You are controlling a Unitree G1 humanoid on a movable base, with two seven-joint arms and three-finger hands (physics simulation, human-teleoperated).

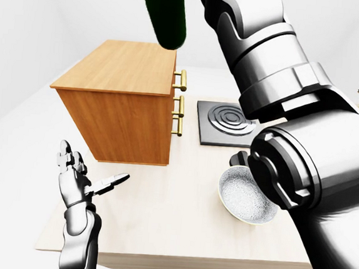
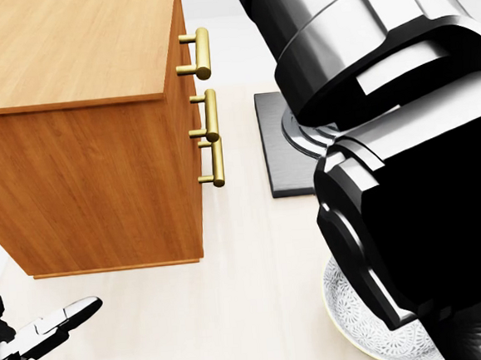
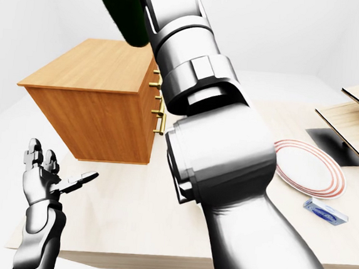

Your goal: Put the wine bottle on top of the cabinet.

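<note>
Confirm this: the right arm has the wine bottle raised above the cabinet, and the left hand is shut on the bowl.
Not quite. The left hand hangs open and empty, apart from the bowl, as the left-eye view shows. The wine bottle is indeed raised above the cabinet.

The right arm (image 1: 281, 118) reaches high, its hand beyond the top edge of every view. The left hand (image 1: 78, 179) hovers low, fingers spread open.
</note>
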